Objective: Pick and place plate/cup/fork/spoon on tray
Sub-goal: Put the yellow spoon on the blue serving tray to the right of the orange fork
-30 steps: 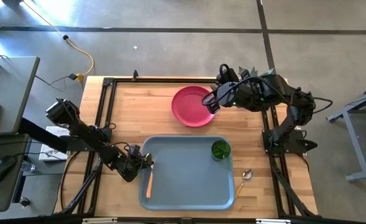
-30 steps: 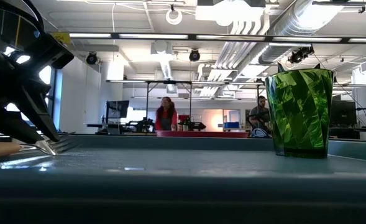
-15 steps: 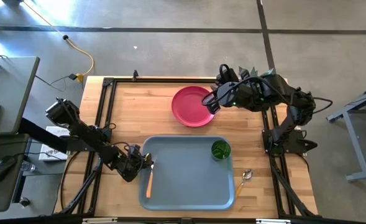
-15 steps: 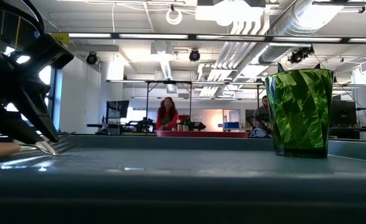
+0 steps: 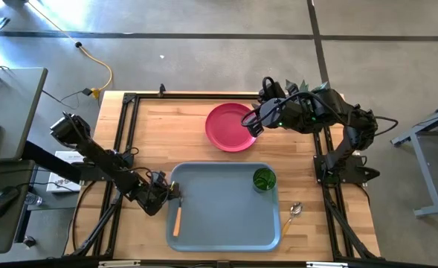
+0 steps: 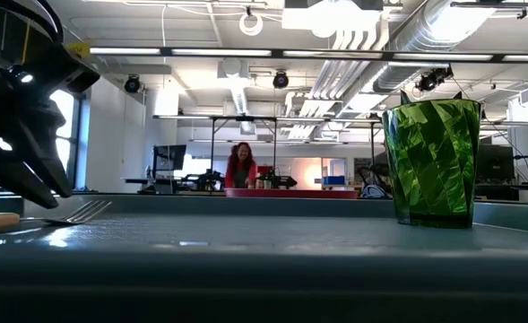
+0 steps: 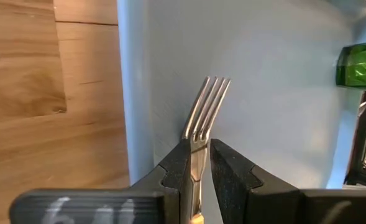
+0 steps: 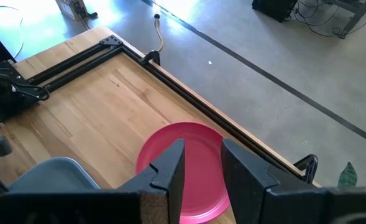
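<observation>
The fork (image 5: 177,216) lies flat on the grey-blue tray (image 5: 226,227) near its left edge, tines (image 7: 207,102) toward the far side. My left gripper (image 5: 168,195) hovers low over the fork's neck, fingers a little apart, one on either side (image 7: 199,155). In the low view it (image 6: 30,170) stands clear above the fork (image 6: 80,213). The green cup (image 5: 263,179) stands upright in the tray's far right corner. The spoon (image 5: 293,212) lies on the table right of the tray. My right gripper (image 5: 253,123) is open over the right rim of the pink-red plate (image 5: 230,126), which lies flat on the table.
Black frame rails (image 5: 129,141) run along the table's left, far and right sides. Bare wood lies left of the plate (image 5: 166,134). A person (image 6: 238,166) stands far off in the room behind. The tray's middle (image 5: 226,201) is bare.
My left gripper has moved only slightly and is still over the fork's neck. The fork has stayed lying on the tray. My right gripper has kept still.
</observation>
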Motion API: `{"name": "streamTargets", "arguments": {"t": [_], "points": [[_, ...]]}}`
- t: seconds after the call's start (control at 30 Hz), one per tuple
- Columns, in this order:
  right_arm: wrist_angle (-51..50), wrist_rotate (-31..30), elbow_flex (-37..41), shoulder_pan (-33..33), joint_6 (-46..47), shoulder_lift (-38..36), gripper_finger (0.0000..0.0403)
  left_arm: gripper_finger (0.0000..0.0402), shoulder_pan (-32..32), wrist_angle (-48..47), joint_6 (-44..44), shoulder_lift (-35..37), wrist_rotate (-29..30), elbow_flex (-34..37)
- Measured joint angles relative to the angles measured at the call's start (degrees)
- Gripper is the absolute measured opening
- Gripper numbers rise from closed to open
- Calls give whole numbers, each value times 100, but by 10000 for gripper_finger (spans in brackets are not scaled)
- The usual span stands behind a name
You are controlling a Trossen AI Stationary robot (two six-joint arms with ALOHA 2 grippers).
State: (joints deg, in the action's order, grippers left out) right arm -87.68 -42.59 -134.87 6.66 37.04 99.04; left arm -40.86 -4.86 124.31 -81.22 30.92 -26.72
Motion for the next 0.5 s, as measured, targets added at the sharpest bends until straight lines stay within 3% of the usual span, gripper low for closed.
{"name": "streamTargets", "arguments": {"t": [0.2,0.5], "points": [[0,0,0,1,0,-1,94,51,48,-55,-264,168,-83,0],[0,128,0,9,0,0,94,51,350,-601,-1802,814,-102,-263]]}}
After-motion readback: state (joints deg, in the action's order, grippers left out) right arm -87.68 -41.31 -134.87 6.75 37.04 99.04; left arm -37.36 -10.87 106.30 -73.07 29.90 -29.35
